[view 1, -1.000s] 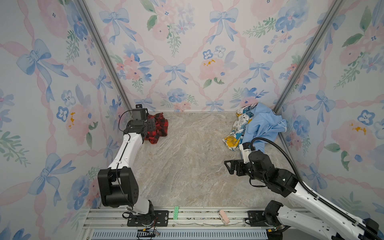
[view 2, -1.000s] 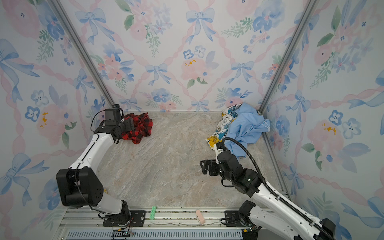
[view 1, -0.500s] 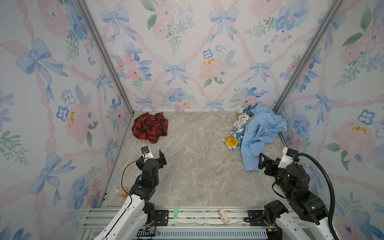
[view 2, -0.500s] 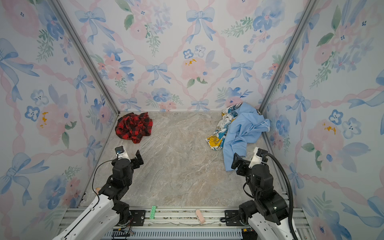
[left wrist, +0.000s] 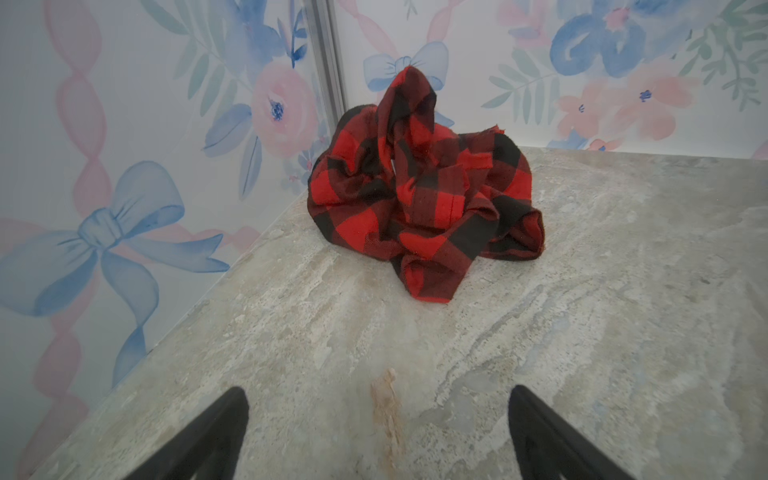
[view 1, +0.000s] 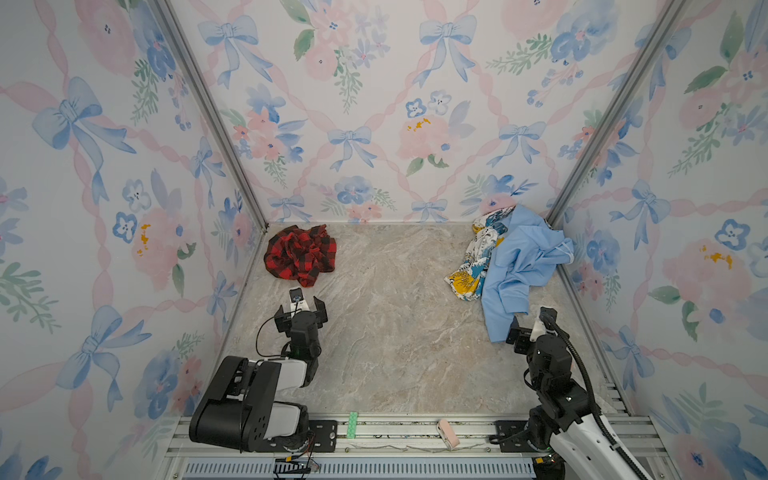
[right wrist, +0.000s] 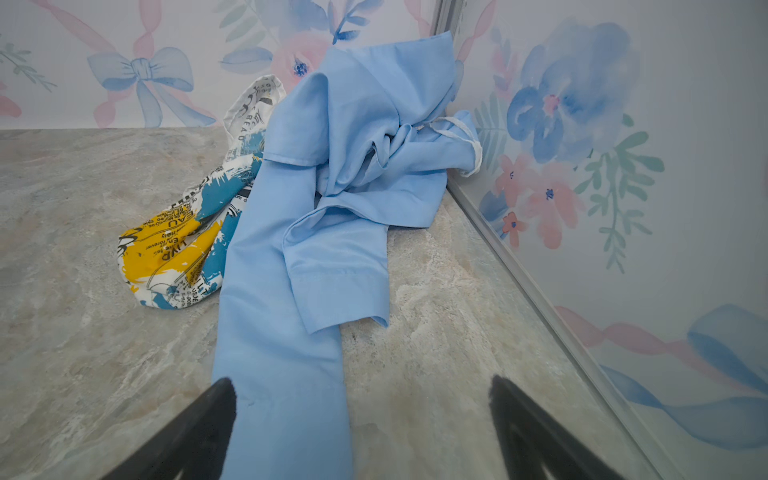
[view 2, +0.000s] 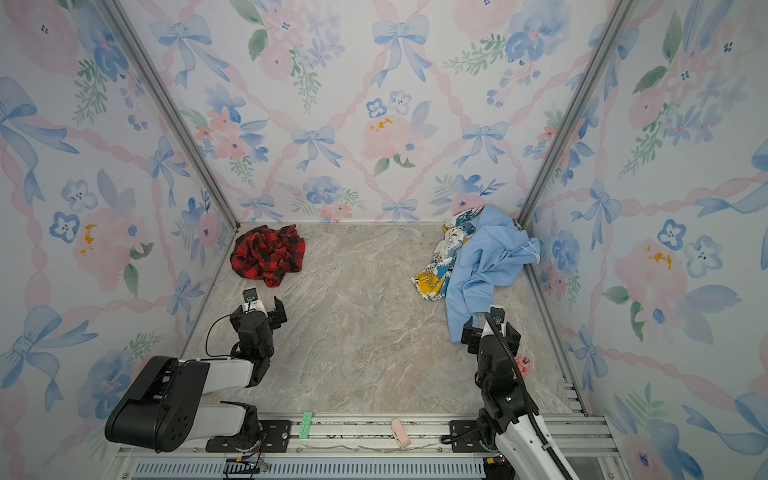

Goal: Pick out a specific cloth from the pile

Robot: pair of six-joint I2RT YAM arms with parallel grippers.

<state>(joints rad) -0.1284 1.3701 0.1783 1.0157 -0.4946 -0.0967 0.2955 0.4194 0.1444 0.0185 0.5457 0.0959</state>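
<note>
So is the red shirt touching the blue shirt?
No, the red shirt lies alone in the far left corner, and the blue shirt is by the right wall.

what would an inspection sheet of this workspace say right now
surface: marbled beige tabletop
job's things: red-black plaid flannel crumpled alone in far left corner; pile in far right corner, light blue cloth over white cloth printed blue and yellow
clutter: green block and pink piece on front rail
grippers: left gripper open, empty, short of the flannel; right gripper open, above the light blue cloth's near end
cables: black cable looped behind left gripper; black hose arcing behind right gripper
surroundings: floral bow wallpaper walls
</note>
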